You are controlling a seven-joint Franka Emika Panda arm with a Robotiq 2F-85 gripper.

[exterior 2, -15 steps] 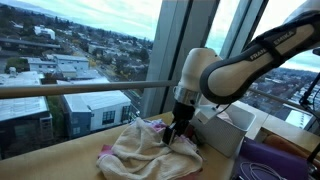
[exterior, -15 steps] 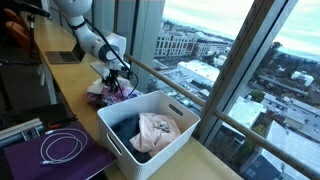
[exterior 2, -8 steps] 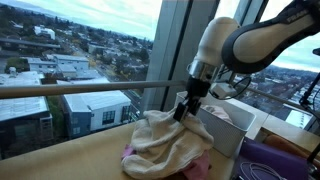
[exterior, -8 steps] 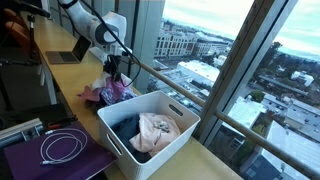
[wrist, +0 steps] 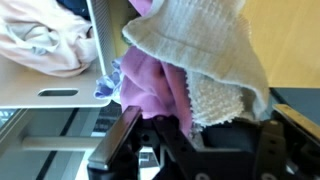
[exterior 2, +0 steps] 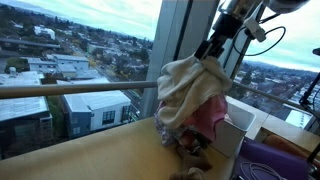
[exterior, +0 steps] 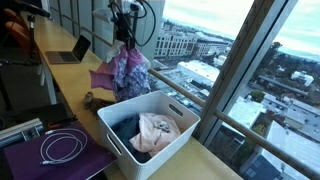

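Raised: we've lifted the cloths [exterior: 128, 68] high | gripper [exterior: 126, 38] pinches their top, they hang below | bin [exterior: 118, 143] beside, lower

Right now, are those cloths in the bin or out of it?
Out: the cloths hang from the shut fingers, in the air beside the white bin.

Under the pincer [exterior 2: 208, 52] hang three cloths [exterior 2: 185, 90]. Below it is one white bin [exterior: 118, 142], with two garments [exterior: 155, 132] inside.
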